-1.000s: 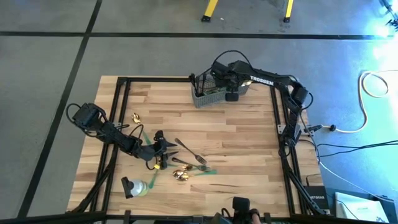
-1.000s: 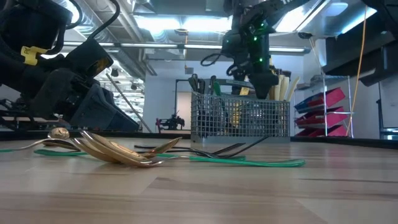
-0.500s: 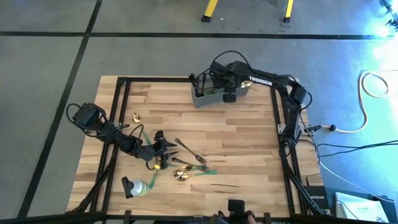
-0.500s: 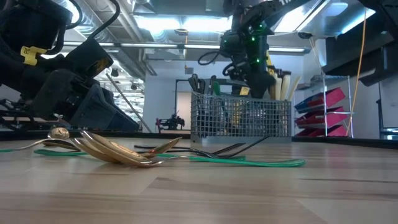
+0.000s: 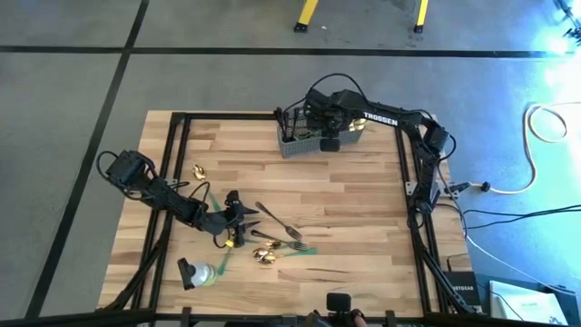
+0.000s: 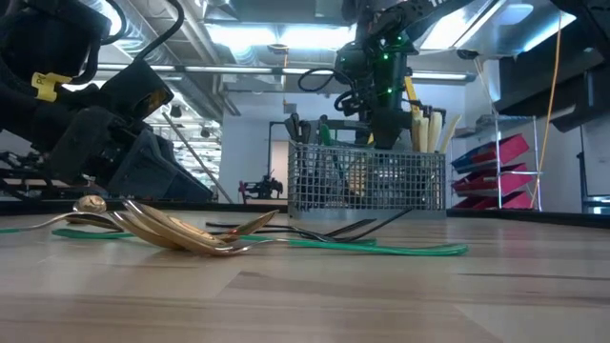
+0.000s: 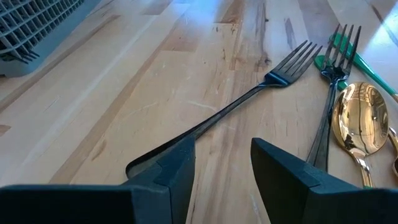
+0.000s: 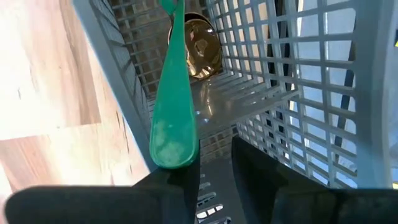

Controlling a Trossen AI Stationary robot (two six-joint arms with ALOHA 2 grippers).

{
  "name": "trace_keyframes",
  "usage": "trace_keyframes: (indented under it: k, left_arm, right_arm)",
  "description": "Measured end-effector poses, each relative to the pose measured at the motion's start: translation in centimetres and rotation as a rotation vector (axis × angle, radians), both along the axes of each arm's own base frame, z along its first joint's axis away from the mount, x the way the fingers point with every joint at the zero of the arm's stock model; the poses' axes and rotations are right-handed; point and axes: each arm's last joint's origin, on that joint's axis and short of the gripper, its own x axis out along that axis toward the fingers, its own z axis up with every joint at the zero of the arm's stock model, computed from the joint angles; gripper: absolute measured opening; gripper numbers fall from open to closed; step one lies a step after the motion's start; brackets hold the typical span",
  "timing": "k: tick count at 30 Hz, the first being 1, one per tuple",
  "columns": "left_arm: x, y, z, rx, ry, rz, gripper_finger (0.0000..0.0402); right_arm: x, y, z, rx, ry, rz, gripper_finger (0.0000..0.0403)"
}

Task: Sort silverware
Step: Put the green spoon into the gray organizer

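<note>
My right gripper (image 5: 328, 138) hangs over the grey mesh basket (image 5: 309, 145) at the far side of the table (image 5: 363, 209), right of centre. Its fingers are nearly closed, and a green-handled spoon (image 8: 177, 106) stands at the left one, outside the narrow, empty gap between them. The spoon's shiny gold bowl (image 8: 200, 37) is down inside a basket compartment, its flat green handle pointing back toward my fingers.

My left gripper (image 5: 238, 214) sits low at the near left, fingers apart and holding nothing. A dark metal fork (image 7: 236, 106) lies flat on the wood with its handle end just beyond the left finger, outside the gap and its tines pointing away. A second dark fork (image 7: 329, 93) and a gold spoon (image 7: 359, 121) lie just beside it.
</note>
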Motion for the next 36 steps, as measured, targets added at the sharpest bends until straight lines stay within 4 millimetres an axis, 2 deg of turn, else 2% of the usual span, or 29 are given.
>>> trace_keyframes:
  k: [22, 36]
  left_arm:
    - [-0.1, 0.0, -0.1, -0.006, 0.008, 0.005, 0.0141]
    - [-0.1, 0.0, -0.1, -0.008, 0.008, 0.006, 0.0141]
  right_arm:
    - [0.2, 0.5, 1.1, 0.126, -0.150, 0.081, 0.0076]
    - [0.3, 0.5, 1.1, 0.140, -0.158, 0.080, 0.0076]
